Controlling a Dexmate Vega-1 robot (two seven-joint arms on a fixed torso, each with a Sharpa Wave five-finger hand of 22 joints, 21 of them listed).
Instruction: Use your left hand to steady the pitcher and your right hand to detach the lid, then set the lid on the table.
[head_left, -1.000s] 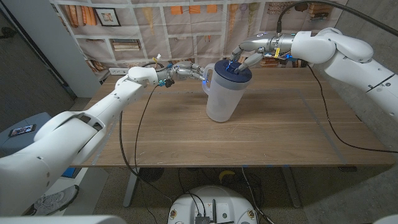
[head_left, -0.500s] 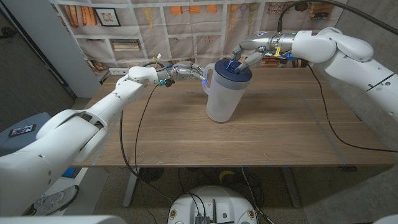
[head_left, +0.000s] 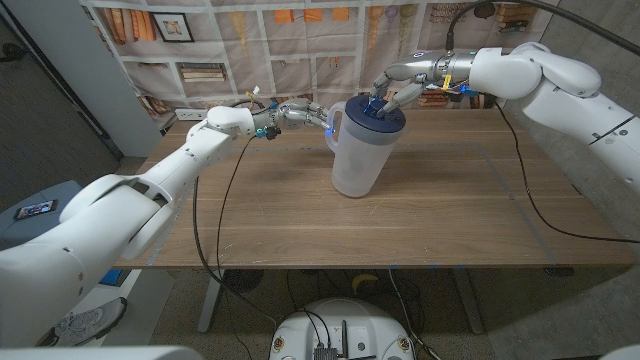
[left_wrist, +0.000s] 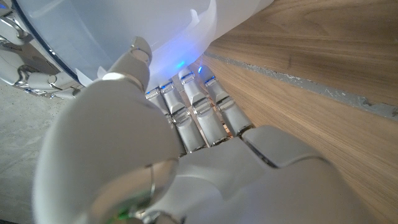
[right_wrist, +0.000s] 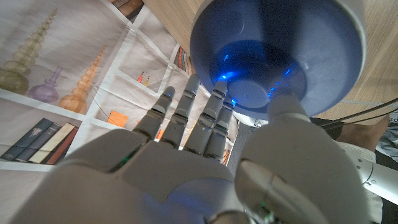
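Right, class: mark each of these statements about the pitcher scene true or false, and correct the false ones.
1. The lid sits on top of the pitcher. True.
2. The pitcher lies tipped on its side. False: it stands upright on the wooden table.
3. The left hand is at the pitcher's handle side. True.
4. The right hand waits on the table, far from the pitcher. False: it is over the pitcher, with its fingers reaching onto the lid.
5. The lid is bright red. False: it is dark blue.
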